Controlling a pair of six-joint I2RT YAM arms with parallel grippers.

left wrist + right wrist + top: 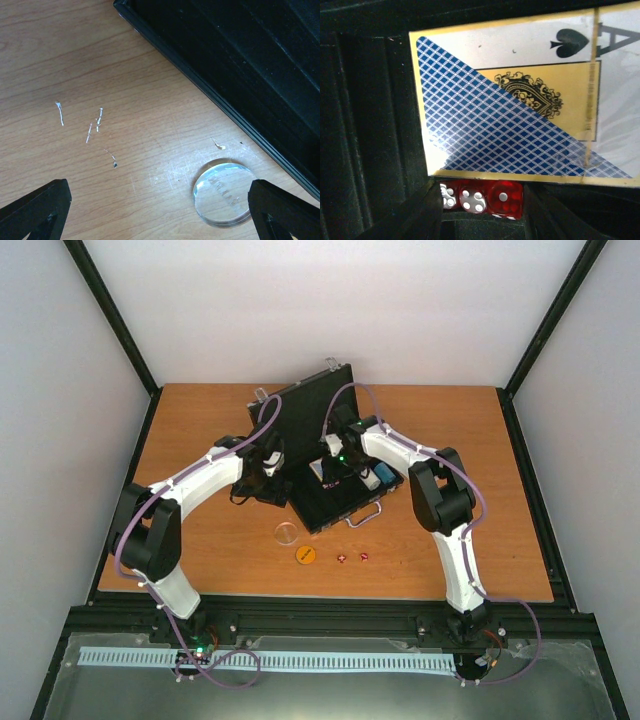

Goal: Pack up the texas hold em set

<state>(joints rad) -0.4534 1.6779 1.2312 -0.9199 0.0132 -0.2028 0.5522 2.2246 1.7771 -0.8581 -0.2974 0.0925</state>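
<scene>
Dice (504, 198), small, hard, probably slick, want pinching on flat faces; right gripper (481, 212) brackets them, grip unclear; left gripper (159, 202) gapes wide.

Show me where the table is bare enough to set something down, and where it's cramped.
Bare wood: right of the case, out to the table's right edge past the right arm; also the far left corner beyond the left arm. Crowded: the strip before the case, with the clear disc, orange disc and two red dice.
</scene>
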